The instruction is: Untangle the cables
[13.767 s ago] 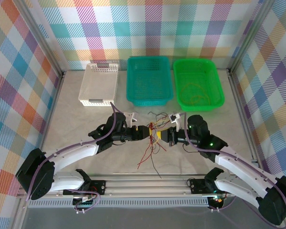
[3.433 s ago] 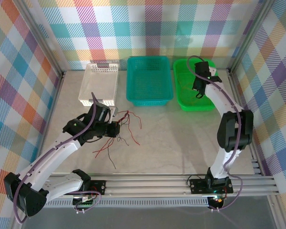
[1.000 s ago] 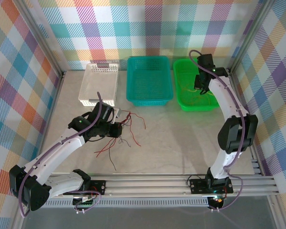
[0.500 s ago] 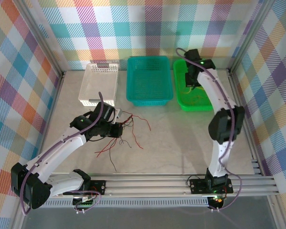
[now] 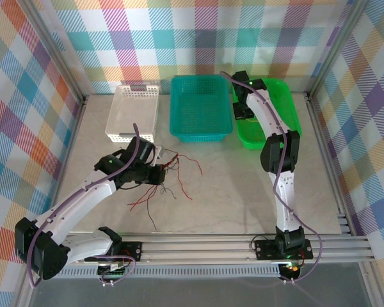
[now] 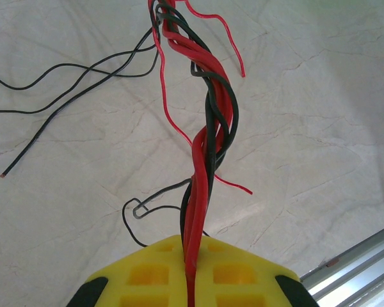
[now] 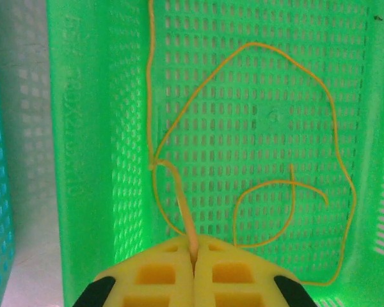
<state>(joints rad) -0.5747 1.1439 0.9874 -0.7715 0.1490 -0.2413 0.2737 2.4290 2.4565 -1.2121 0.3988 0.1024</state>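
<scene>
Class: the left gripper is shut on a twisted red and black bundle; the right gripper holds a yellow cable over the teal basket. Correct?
No: the right wrist view shows the right gripper holding the yellow cable over the green basket, not the teal. The left gripper is shut on the red and black bundle.

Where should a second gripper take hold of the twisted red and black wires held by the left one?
Probably grip the wires just beyond the twist, on the far side from the left gripper, coming down from above. The strands run bundled there, before the loose ends splay, while the near end is clamped.
</scene>
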